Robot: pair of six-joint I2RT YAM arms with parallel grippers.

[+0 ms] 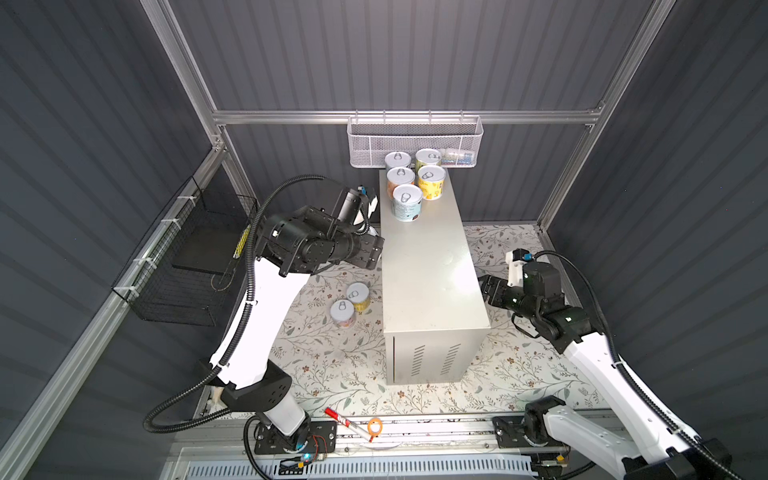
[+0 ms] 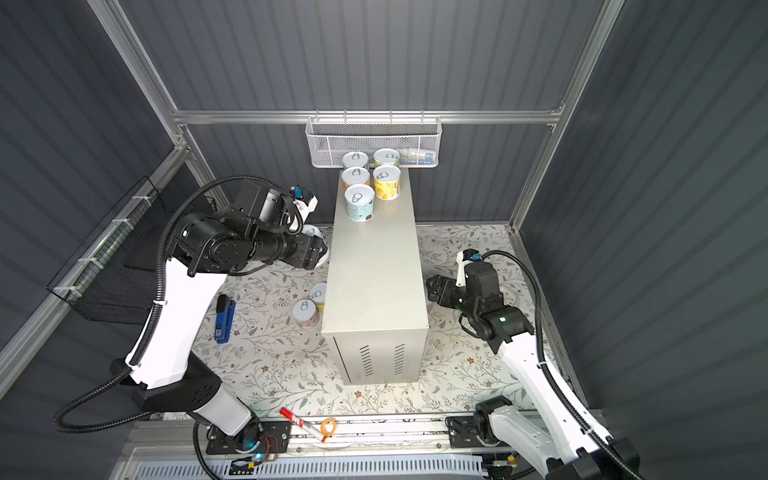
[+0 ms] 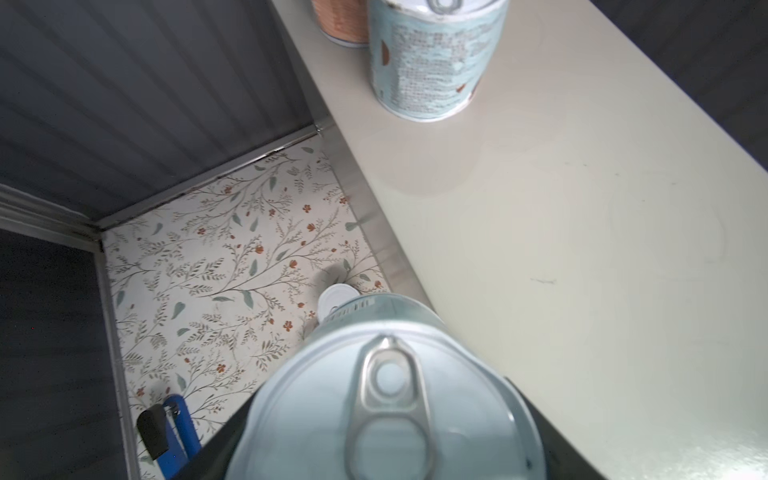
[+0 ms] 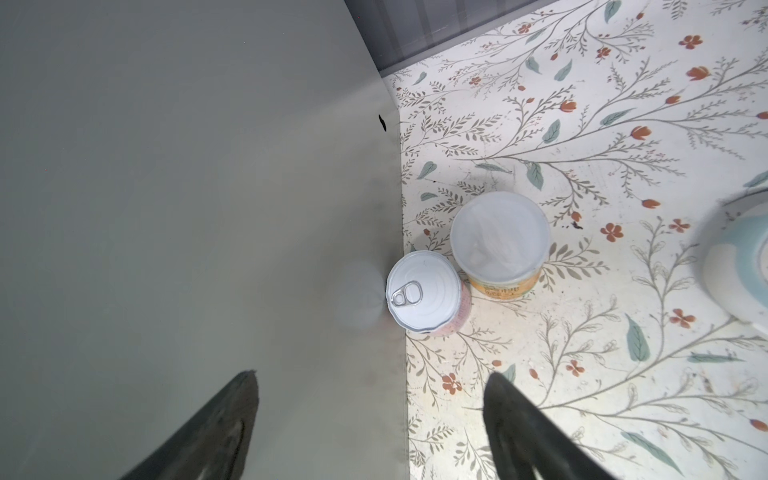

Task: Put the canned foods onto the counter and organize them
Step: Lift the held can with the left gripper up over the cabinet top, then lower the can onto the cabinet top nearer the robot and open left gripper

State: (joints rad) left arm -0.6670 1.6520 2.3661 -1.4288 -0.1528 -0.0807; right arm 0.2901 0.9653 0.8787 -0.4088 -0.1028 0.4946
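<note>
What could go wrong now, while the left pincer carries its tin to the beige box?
1. The short silver-lidded tin in the left pincer hangs at the long edge of the cream-beige metal counter; it may bump that edge or land half off it.
2. Pushed too far along, it could knock the pale blue printed tin standing nearest.
3. The pink-labelled tin stands right beside the counter's wall, leaving the open right pincer little room.

Can (image 3: 386, 415) with shiny metal lid; counter (image 3: 582, 249) of smooth, faintly glossy metal.

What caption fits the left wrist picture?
Left end effector grips a silver-lidded can at the counter edge, near the pale blue can.
</note>
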